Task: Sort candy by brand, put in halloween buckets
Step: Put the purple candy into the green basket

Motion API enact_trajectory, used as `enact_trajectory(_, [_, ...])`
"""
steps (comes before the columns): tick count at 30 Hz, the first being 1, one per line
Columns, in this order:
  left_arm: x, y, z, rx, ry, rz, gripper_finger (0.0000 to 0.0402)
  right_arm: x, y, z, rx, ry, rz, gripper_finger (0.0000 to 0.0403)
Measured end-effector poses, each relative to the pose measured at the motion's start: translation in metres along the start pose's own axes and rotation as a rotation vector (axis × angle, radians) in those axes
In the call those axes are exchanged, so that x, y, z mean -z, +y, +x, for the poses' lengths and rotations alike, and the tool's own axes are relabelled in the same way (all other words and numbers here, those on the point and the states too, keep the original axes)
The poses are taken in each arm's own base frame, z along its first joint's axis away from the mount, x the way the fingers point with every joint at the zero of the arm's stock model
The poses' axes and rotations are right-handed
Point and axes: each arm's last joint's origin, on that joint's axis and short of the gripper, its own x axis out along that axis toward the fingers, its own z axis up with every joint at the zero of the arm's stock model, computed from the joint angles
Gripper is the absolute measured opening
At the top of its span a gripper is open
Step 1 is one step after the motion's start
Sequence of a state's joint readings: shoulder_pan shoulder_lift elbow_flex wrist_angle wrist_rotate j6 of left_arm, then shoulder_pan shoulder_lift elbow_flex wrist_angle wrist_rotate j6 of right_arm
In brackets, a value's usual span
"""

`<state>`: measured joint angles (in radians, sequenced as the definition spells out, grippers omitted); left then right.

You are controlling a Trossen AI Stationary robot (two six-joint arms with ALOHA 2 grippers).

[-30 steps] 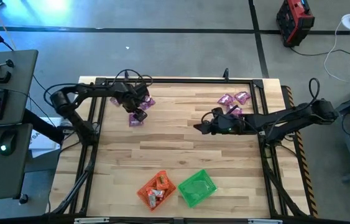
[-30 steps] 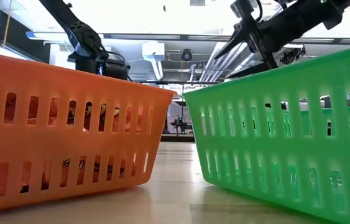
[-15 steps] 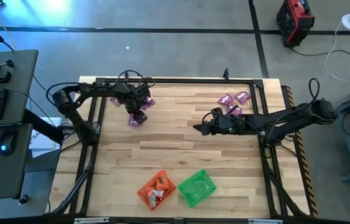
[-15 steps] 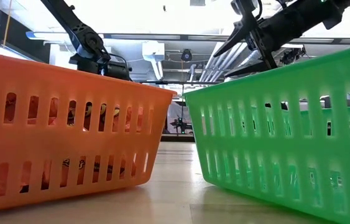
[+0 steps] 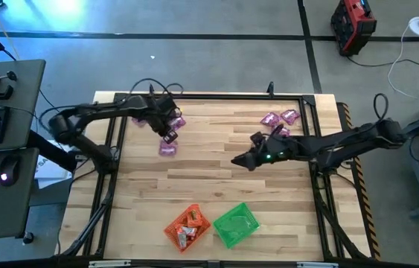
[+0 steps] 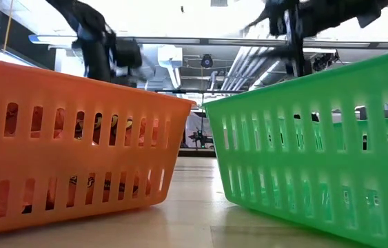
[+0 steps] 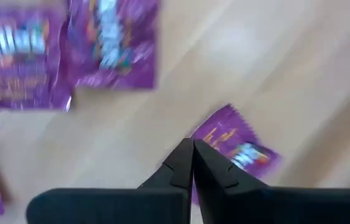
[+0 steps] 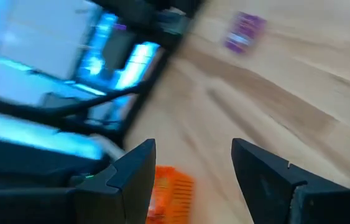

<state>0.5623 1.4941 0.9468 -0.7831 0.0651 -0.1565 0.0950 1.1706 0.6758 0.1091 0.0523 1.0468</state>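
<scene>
At the near edge of the wooden surface (image 5: 216,179) stand the two buckets side by side: the orange bucket (image 5: 187,225) holds several orange-red candy packets (image 5: 187,231), and the green bucket (image 5: 236,223) just beside it shows no candy inside from above. In the low view, the orange bucket's slotted wall (image 6: 76,145) shows dark shapes of candy through its slots, while the green one (image 6: 318,151) fills the other half of that view.

Farther back, near the middle of the surface, the right gripper (image 5: 237,161) hovers with its jaws spread wide and nothing between them; its wrist view shows both fingers (image 8: 134,171) apart over bare wood.

Toward the far left, the left gripper (image 5: 169,139) is poised just above a single purple candy packet (image 5: 167,150) lying flat on the surface. Its jaws are pressed together with nothing in them, the tips (image 7: 192,158) over that packet's edge (image 7: 237,140). More purple packets (image 5: 177,120) lie just behind it, and another purple cluster (image 5: 279,121) lies at the far right.
</scene>
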Motion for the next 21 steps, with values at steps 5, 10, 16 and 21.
enact_trajectory(5, [0.000, -0.042, -0.040, 0.026, -0.141, 0.072, 0.0000, -0.003, 0.026, -0.028, -0.179, -0.082, -0.107, 0.0204])
enact_trajectory(10, [0.012, -0.084, -0.044, 0.084, -0.141, 0.172, 0.0000, -0.002, 0.036, -0.050, -0.224, -0.116, -0.134, 0.0204])
enact_trajectory(16, [0.020, -0.090, -0.034, -0.040, -0.084, 0.096, 0.0022, 0.007, 0.031, -0.049, -0.148, -0.062, -0.161, 0.0204])
enact_trajectory(21, [0.013, -0.087, -0.017, -0.035, -0.025, 0.021, 0.0092, 0.015, 0.019, -0.040, -0.008, -0.027, -0.171, 0.0204])
